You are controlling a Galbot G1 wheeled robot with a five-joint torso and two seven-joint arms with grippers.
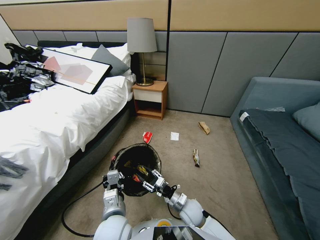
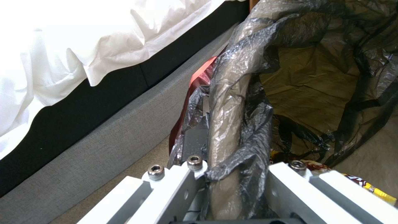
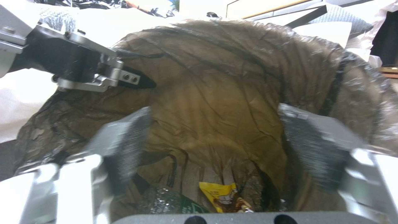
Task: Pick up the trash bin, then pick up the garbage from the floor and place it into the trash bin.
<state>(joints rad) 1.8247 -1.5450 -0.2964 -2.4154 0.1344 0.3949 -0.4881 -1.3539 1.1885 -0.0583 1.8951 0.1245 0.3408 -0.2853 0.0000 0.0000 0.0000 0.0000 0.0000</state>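
trash bin [image 1: 136, 156] between bed [image 1: 50, 126], sofa [image 1: 283, 140].

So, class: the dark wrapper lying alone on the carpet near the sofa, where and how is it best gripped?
Probably across its narrow middle, from straight above. The dark wrapper lies flat and long on the carpet, bare floor all round, so open fingers can straddle its short width and pinch it.

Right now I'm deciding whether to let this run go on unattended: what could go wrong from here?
The left gripper holds the trash bin only by its bag-wrapped rim; the slick liner could slip or tear. The right gripper, open over the bin's mouth, could snag the liner. Four pieces still lie on the carpet, and a black cable trails beside the base.
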